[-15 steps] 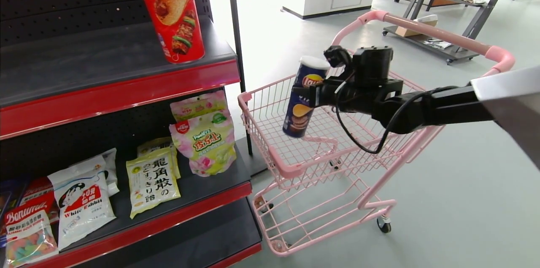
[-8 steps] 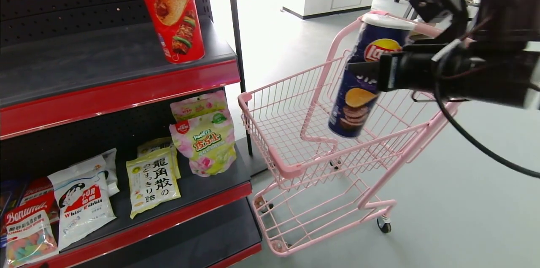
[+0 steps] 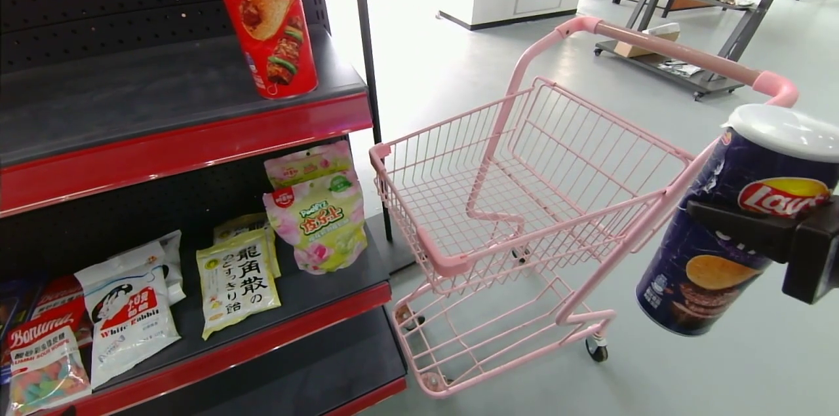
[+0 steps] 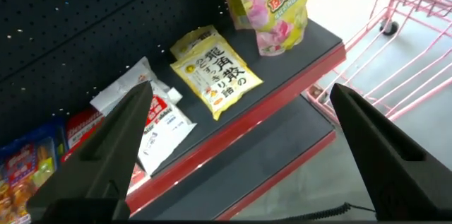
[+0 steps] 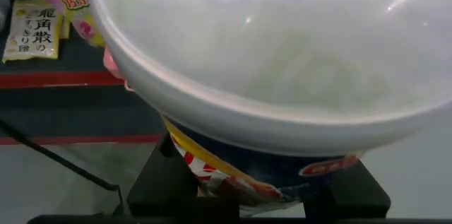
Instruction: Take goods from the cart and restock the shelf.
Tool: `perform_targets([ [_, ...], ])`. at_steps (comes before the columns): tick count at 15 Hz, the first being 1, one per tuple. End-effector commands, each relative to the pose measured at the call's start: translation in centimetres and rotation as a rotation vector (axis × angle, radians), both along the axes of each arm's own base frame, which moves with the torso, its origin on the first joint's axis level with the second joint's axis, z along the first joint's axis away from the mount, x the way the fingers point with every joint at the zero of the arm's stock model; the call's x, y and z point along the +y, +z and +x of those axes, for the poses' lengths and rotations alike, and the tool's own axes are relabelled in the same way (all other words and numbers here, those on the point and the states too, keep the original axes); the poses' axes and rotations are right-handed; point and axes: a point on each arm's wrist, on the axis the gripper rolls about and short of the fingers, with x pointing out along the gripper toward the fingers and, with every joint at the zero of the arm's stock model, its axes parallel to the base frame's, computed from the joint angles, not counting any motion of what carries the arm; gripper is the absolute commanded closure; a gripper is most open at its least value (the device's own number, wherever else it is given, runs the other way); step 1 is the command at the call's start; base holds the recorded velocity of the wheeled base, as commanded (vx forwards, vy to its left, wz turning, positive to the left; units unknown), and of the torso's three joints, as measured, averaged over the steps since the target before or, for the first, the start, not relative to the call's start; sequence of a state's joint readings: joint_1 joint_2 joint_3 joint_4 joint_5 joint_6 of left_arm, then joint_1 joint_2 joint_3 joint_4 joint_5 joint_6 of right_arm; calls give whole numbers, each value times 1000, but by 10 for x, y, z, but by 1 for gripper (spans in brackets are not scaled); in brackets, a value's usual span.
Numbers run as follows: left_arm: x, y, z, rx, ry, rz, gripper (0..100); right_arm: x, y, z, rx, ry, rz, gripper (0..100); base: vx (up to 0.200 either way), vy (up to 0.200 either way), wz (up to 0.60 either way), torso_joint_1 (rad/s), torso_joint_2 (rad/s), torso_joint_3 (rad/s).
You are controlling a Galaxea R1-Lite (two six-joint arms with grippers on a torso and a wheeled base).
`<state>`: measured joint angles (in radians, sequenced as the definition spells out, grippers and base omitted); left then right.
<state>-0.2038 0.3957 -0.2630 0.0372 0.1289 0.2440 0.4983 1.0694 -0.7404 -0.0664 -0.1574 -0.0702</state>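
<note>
Head view: my right gripper [image 3: 754, 232], pinching the chip can [image 3: 695, 278], has swung it clear of the cart [image 3: 452, 265], ready for shelving; left wrist: my left gripper [image 4: 240, 146] spread above the lower shelf [image 4: 282, 75]; right wrist: the can's lid [image 5: 282, 33] looms.

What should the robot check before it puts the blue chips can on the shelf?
1. Right gripper shut on the blue cardboard chip can with a white lid: ok.
2. Can clear of the pink wire cart: ok.
3. Can upright: not ok, it leans.
4. Free space on the dark top shelf beside the tall red chip can: ok.
5. Left gripper out of the path: cannot tell.
</note>
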Motion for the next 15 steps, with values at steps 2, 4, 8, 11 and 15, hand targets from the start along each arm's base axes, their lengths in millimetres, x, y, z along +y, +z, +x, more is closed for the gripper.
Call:
perform_targets([
  [2,0,0,0,-4,15,8,0,-6,2,-7,-31,-7,-6,100,-200,0,0,2,2,0],
  [4,1,0,-2,-10,15,7,0,-6,2,-7,-31,-6,-6,100,-200,0,0,-7,2,2],
  [8,1,-2,-3,-16,9,6,0,-6,2,-7,-31,-9,-6,100,0,0,0,0,0,0],
  [11,1,-3,-4,-20,8,5,0,-6,2,-7,-28,-9,-7,100,0,0,0,80,-312,-250],
  [15,1,-3,-5,-23,5,4,0,-6,1,-5,-22,-8,-12,100,0,0,0,122,-476,-355],
])
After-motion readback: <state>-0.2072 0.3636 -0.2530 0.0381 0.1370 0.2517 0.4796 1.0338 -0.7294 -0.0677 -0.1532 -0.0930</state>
